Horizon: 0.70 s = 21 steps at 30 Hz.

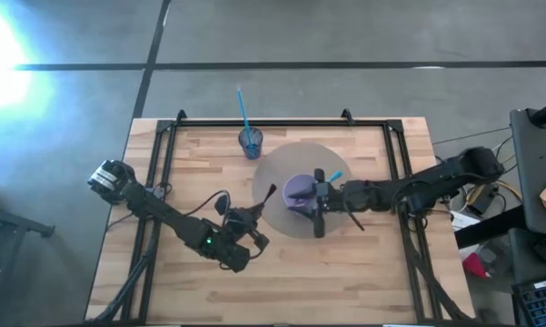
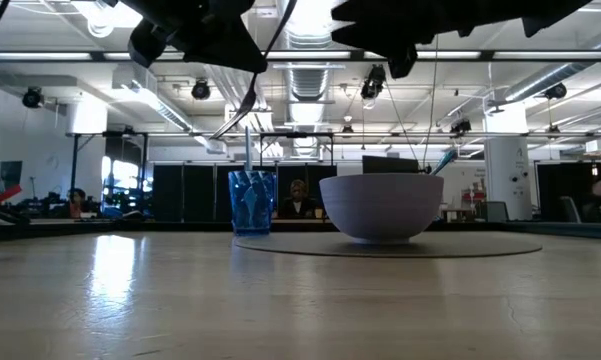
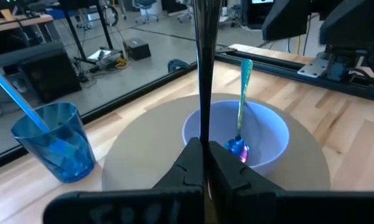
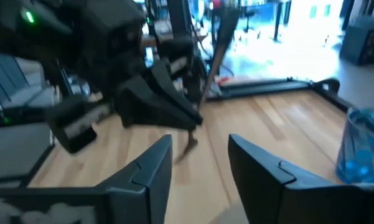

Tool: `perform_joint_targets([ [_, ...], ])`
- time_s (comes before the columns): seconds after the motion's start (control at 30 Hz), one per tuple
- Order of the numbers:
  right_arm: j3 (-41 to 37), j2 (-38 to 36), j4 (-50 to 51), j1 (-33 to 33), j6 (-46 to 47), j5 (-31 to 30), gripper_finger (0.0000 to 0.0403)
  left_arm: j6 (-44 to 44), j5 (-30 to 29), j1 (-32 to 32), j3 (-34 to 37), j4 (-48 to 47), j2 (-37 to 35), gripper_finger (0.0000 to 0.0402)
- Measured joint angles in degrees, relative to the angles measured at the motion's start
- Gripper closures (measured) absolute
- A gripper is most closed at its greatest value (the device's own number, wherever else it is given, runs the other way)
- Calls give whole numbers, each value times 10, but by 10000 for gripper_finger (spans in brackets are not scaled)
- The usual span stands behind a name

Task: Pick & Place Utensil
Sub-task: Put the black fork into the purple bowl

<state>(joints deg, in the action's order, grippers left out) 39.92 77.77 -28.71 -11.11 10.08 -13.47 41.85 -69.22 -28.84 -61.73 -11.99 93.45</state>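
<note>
Spoon (image 3: 241, 106) — teal, leaning inside the purple bowl (image 3: 267, 134) on the round mat (image 1: 277, 177). We see the right gripper (image 1: 319, 202) over the bowl, fingers parted, holding nothing. Beside the mat, the left gripper (image 3: 205, 163) pinches a dark utensil (image 3: 205, 68) upright. Farther off stands a blue cup (image 1: 250, 142) with a straw.
</note>
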Motion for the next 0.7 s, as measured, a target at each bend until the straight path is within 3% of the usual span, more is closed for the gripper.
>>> perform_joint_targets([
  [0.3,6,77,-152,0,-3,-1,216,-14,-23,0,2,0,1,400],
  [0.7,102,150,-142,2,-53,-25,216,-22,-25,0,2,-5,2,400],
])
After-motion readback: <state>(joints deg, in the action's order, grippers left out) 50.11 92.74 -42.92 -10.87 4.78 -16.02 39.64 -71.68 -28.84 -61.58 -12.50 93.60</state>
